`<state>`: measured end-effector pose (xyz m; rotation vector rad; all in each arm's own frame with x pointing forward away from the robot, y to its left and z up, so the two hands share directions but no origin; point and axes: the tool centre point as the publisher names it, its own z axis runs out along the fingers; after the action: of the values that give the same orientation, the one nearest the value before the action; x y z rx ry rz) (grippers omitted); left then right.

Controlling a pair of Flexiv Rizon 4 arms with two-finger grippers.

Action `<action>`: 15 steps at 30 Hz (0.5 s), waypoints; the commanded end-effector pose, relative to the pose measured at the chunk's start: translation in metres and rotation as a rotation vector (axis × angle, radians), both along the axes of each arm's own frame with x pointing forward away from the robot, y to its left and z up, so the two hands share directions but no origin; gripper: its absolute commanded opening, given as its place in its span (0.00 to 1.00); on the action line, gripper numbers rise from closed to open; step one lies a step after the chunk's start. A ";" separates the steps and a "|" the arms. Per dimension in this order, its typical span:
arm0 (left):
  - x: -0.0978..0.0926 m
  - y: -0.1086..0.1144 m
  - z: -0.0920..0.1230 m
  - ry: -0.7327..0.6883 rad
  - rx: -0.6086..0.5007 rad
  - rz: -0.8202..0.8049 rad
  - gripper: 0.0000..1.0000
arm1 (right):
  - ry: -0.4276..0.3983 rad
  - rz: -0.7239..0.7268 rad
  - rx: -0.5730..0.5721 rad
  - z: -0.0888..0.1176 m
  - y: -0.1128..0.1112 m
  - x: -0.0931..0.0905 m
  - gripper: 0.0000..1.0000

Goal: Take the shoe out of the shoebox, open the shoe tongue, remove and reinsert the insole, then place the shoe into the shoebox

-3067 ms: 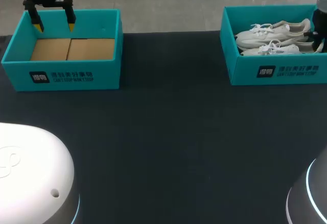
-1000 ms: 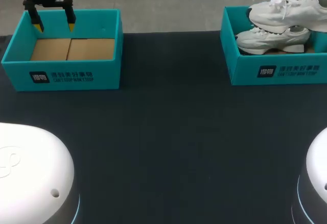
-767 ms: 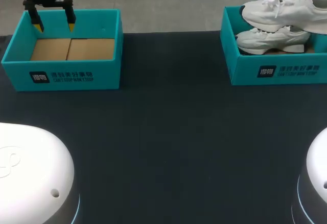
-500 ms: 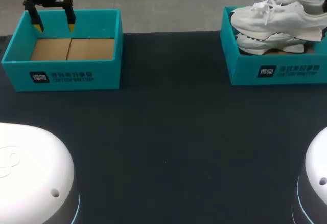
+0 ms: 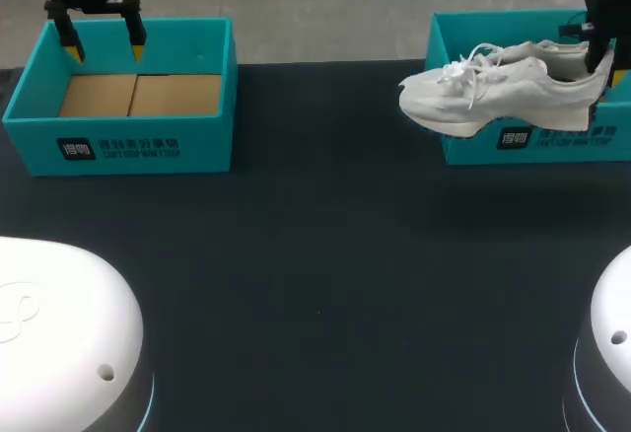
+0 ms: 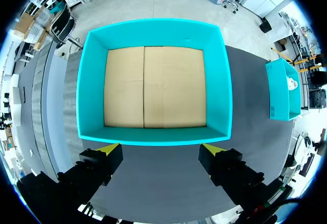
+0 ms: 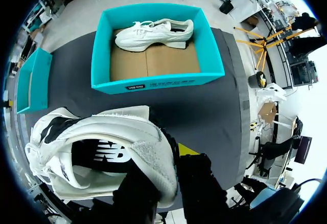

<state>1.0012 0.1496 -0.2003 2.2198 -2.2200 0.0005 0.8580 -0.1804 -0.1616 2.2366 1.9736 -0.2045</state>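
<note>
While in right tool (image 5: 599, 67), white fabric shoe (image 5: 493, 97) (chunky sole)

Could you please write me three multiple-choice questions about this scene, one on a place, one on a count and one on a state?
1. Where is the held shoe?
A) back inside its box
B) flat on the table
C) in the air, outside the right shoebox

2. How many shoes lie in the right shoebox?
A) none
B) one
C) two

3. How is the left gripper?
A) open, holding nothing
B) shut on a shoe
C) shut on an insole

Answers:
1 C: the right gripper grips its heel, above the table.
2 B: the right wrist view shows a lone shoe in the box.
3 A: it hangs wide apart over the left shoebox.
</note>
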 end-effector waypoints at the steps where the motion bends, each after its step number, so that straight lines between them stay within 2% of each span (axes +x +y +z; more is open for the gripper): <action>1: 0.000 0.000 0.000 0.000 0.001 0.000 1.00 | -0.053 0.035 -0.016 -0.004 0.023 -0.028 0.00; 6: 0.000 0.000 0.000 0.000 0.001 0.000 1.00 | -0.027 0.063 -0.055 -0.014 0.050 -0.046 0.00; 15: 0.000 0.000 0.000 0.000 0.001 0.000 1.00 | 0.004 0.100 -0.039 -0.040 0.110 -0.084 0.00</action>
<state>1.0012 0.1495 -0.2004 2.2197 -2.2202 0.0004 0.7801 -0.0859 -0.1926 2.1198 2.0650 -0.2304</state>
